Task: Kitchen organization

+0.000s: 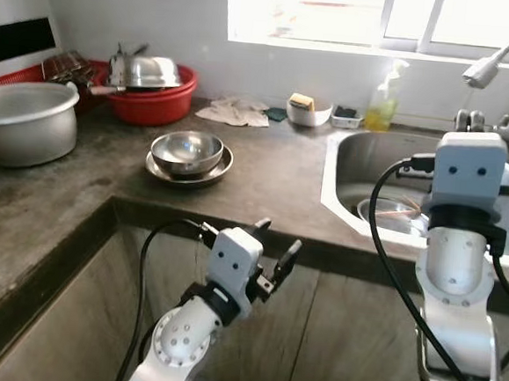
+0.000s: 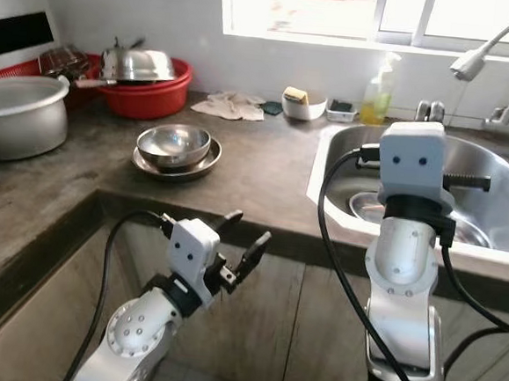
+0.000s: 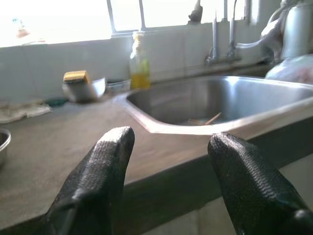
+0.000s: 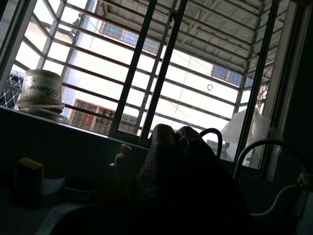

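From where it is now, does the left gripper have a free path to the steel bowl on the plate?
Probably yes. The left gripper is open, just above the level of the counter edge, and the steel bowl sits just beyond with bare counter between. It need not rise over the edge first.

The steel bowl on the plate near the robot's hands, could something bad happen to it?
Maybe. The steel bowl sits loose on a plate, so a nudge from the open left gripper could slide both. The right gripper is raised by the sink; swinging across, that arm might clip the soap bottle.
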{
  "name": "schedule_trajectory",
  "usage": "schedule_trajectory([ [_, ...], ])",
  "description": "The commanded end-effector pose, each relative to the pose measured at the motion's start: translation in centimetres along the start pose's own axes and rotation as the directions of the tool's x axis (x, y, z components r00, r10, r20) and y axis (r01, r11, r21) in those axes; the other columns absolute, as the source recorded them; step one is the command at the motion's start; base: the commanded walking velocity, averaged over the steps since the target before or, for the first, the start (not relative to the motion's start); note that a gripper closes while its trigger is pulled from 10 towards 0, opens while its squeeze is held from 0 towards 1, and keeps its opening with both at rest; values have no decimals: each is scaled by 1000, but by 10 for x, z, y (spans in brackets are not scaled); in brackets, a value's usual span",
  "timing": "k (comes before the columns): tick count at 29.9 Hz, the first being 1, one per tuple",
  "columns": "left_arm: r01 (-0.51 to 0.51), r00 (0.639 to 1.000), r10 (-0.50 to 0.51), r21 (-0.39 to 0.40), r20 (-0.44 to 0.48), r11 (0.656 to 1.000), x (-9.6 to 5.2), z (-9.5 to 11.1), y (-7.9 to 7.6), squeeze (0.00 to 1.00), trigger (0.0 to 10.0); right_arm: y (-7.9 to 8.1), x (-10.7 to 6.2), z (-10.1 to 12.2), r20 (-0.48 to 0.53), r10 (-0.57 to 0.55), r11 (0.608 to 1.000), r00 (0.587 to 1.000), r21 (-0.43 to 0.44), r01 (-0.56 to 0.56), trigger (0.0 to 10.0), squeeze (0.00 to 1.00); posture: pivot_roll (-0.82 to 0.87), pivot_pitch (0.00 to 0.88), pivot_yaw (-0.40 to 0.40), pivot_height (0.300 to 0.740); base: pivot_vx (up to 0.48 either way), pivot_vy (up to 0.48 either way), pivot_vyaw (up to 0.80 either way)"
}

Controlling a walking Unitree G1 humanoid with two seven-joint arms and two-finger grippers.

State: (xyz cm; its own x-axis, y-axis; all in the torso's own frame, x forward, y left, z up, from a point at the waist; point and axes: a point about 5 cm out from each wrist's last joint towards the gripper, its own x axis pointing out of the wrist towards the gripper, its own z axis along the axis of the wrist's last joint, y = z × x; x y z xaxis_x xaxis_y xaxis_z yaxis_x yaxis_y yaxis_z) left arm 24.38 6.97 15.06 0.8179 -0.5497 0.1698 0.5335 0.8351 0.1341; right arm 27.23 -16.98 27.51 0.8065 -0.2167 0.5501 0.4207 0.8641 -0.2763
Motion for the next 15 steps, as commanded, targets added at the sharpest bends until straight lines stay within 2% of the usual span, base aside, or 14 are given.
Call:
schedule_trajectory([
  [1,18,1000,-18,0,19,1000,4,5,-5,0,10000,-8,5,-1,-5,-28,999,1000,-16,28,10000,0,58,1,-15,740,382,-285,-800],
  [6,18,1000,-18,1,16,1000,4,4,-5,0,10000,-7,6,-2,-4,-19,1000,1000,-12,18,10000,0,57,0,-13,740,392,-273,-628],
  [8,18,1000,-18,-2,14,1000,4,4,-5,0,10000,-4,7,-3,-10,3,1000,1000,-20,-4,10000,0,56,1,-11,740,396,-268,0],
  [15,9,1000,-9,-5,12,1000,3,3,-4,0,10000,2,10,-12,-77,62,997,995,54,-58,10000,0,60,0,-18,740,431,0,0],
])
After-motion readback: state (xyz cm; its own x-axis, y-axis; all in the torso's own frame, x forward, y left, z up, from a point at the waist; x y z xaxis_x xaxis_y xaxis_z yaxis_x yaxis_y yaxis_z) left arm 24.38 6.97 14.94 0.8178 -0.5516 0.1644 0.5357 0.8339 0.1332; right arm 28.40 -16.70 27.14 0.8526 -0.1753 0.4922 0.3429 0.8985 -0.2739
